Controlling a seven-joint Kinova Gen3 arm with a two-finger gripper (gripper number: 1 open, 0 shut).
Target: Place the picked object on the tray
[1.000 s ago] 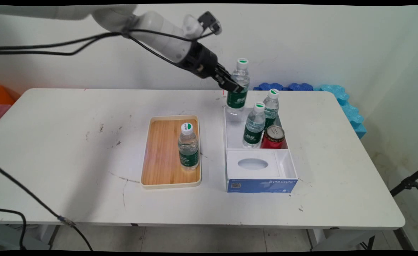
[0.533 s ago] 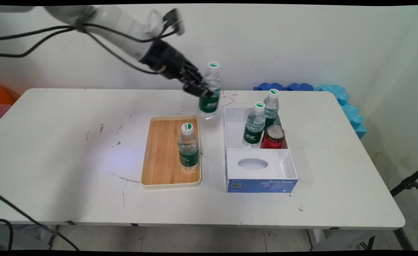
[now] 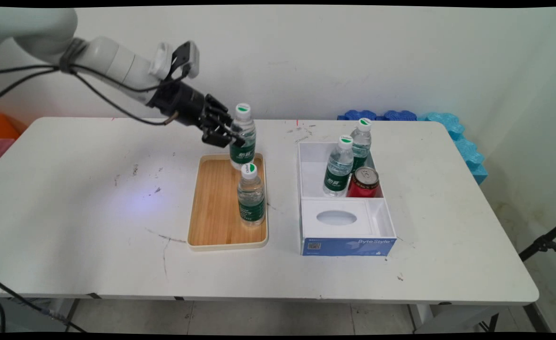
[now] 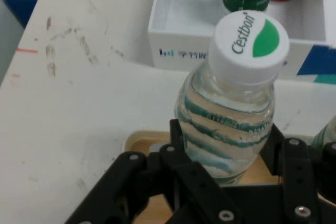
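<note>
The jaws (image 3: 233,138) pinch a clear plastic water bottle (image 3: 242,137) by its green label, upright so the white cap (image 4: 250,41) stays on top. It hangs over the far end of the wooden tray (image 3: 211,208). Just below the jaws stands a second bottle (image 3: 251,198) on the tray. Well off beyond the jaws, a white cardboard box (image 3: 346,222) on the desk (image 3: 70,212) holds two more bottles and a red can (image 3: 363,182).

White arm (image 3: 112,63) extended rightward, end effector (image 3: 233,137) clamped

Four water bottles (image 3: 242,137); one can (image 3: 363,182); one tray (image 3: 211,208); one box (image 3: 346,233).
</note>
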